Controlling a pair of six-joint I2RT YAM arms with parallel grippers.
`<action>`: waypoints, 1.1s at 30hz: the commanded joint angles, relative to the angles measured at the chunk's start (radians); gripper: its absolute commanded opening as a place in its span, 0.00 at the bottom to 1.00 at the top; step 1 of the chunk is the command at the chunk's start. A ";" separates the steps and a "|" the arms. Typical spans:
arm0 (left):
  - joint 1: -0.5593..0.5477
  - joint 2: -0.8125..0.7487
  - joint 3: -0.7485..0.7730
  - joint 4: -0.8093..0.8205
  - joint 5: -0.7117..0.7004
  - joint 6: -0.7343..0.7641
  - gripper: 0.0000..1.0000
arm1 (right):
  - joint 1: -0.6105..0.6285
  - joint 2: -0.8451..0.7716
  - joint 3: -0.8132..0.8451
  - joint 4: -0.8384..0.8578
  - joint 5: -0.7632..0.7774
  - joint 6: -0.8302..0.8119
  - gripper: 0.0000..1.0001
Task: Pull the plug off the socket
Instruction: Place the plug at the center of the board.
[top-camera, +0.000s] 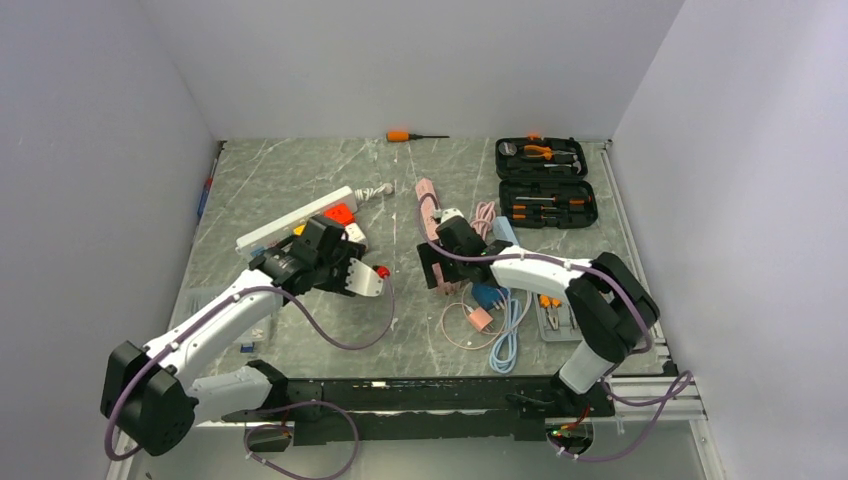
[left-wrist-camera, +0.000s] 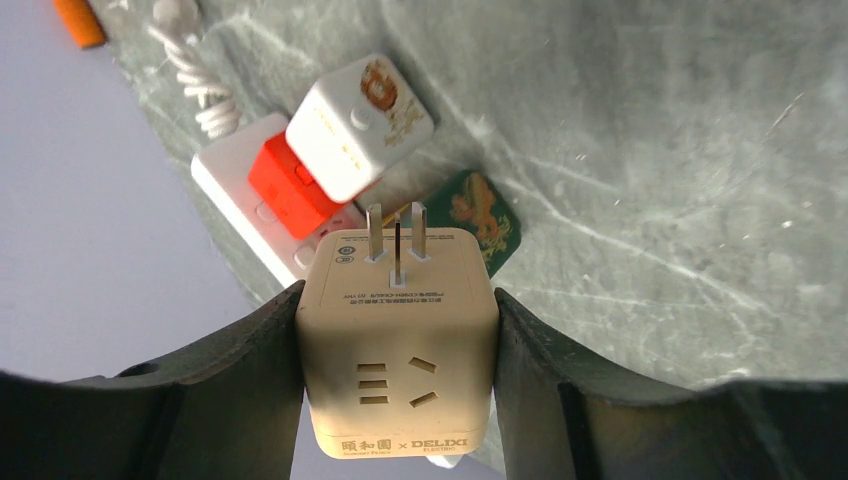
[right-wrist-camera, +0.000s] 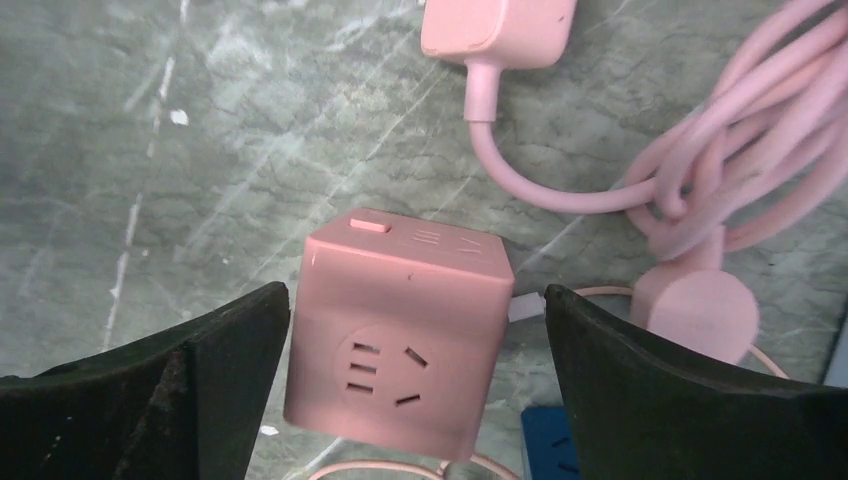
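Note:
My left gripper (left-wrist-camera: 398, 305) is shut on a cream cube plug adapter (left-wrist-camera: 398, 350). Its three metal prongs (left-wrist-camera: 396, 235) are bare and point away from me. It hangs clear above the white power strip (left-wrist-camera: 235, 190). A red plug (left-wrist-camera: 290, 185) sits in that strip, and a white cube adapter (left-wrist-camera: 358, 125) sits against the plug, off the strip. In the top view the left gripper (top-camera: 355, 277) is at the front edge of the strip (top-camera: 295, 218). My right gripper (right-wrist-camera: 415, 300) is open, its fingers (right-wrist-camera: 230, 350) either side of a pink cube socket (right-wrist-camera: 400, 330) without touching it.
A pink power strip (top-camera: 427, 205) and coiled pink cable (right-wrist-camera: 720, 170) lie by the right gripper (top-camera: 440, 262). A blue plug (top-camera: 487, 295) and pink plug (top-camera: 478, 318) lie nearer the front. An open tool case (top-camera: 545, 180) sits at the back right, an orange screwdriver (top-camera: 410, 135) at the back.

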 joint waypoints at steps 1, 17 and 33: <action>-0.069 0.050 0.083 -0.049 0.030 -0.073 0.33 | -0.013 -0.136 0.036 0.003 0.045 0.026 1.00; -0.304 0.488 0.316 -0.059 0.191 -0.664 0.41 | -0.140 -0.594 -0.034 -0.112 0.166 0.064 1.00; -0.419 0.772 0.570 -0.083 0.285 -0.722 0.93 | -0.170 -0.636 -0.135 -0.075 0.221 0.116 1.00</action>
